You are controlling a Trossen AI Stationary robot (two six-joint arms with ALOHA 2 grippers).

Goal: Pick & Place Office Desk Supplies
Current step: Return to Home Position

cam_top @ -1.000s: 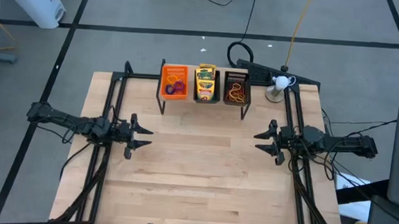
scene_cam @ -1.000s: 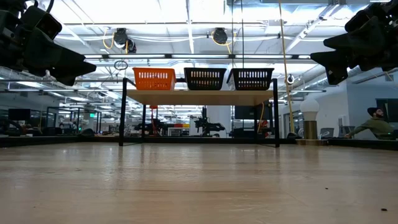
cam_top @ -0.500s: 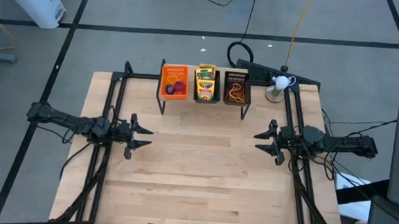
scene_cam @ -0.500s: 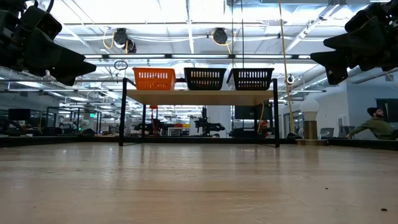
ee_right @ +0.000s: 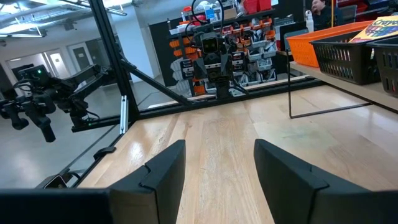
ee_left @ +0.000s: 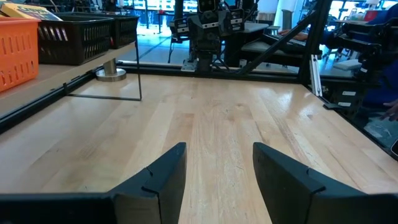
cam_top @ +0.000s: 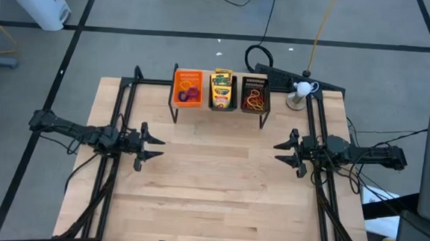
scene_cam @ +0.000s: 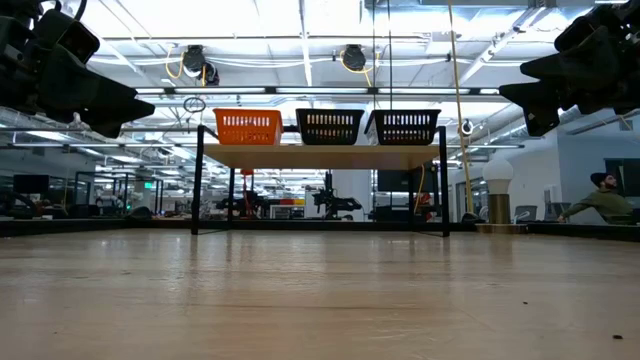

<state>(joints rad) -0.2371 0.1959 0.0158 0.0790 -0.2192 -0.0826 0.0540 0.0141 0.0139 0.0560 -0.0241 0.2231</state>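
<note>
Judging by how everything lies, the sorting is finished and the step in hand is parking the arms at rest. The wooden surface (cam_top: 217, 203) has an arm at each side. The left arm (cam_top: 79, 133) reaches in from the left edge and the right arm (cam_top: 362, 154) mirrors it from the right. Both are raised off the wood and point toward the middle, well apart from each other and from the supplies. Both pairs of jaws are released, spread with nothing between them; each wrist view shows only bare wood in the gap. At the far edge stands the small shelf (scene_cam: 320, 156). On it, side by side in a row, sit the orange tray (cam_top: 188, 87), the middle black tray (scene_cam: 329, 126) and the right black tray (scene_cam: 404, 127). The crayon boxes (cam_top: 221, 89) fill the middle one. The rubber-band loops lie in the outer two, purple ones (cam_top: 191, 95) in the orange tray and orange-tan ones (cam_top: 254, 100) in the right black tray. The next move seems to call for little: settle each arm in its rest pose and touch nothing, since a stray sweep toward the far edge could knock the shelf.
</note>
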